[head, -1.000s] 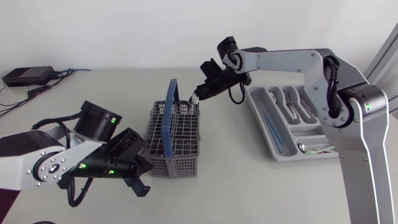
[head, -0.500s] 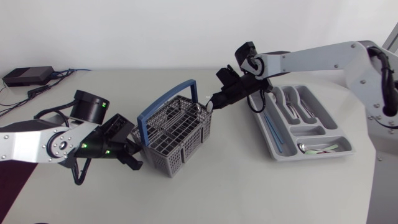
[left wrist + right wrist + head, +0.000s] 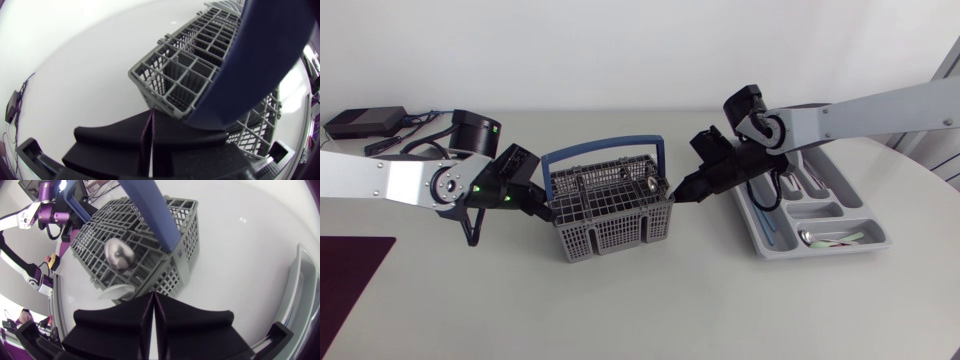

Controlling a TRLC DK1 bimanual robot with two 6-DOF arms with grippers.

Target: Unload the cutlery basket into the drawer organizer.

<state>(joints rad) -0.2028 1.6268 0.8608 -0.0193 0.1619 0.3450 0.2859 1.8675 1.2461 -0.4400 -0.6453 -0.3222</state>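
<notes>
The grey cutlery basket [image 3: 605,218] with its blue handle [image 3: 605,155] stands in the middle of the table, broadside to the head view. My left gripper [image 3: 545,208] is shut, its tips against the basket's left end wall [image 3: 170,85]. My right gripper [image 3: 682,192] is shut at the basket's right end. In the right wrist view its tips [image 3: 153,294] lie beside a white utensil [image 3: 117,291] at the basket's corner. A metal spoon [image 3: 119,254] stands in the basket. The grey drawer organizer [image 3: 765,245] lies to the right with several pieces in it.
A black box with cables [image 3: 365,122] sits at the far left back. A dark mat [image 3: 350,275] covers the front left corner. My right arm [image 3: 860,110] stretches over the organizer.
The basket has turned about a quarter turn and shifted slightly right. Both shut grippers swung round with it, the left toward the back, the right toward the front and right.
</notes>
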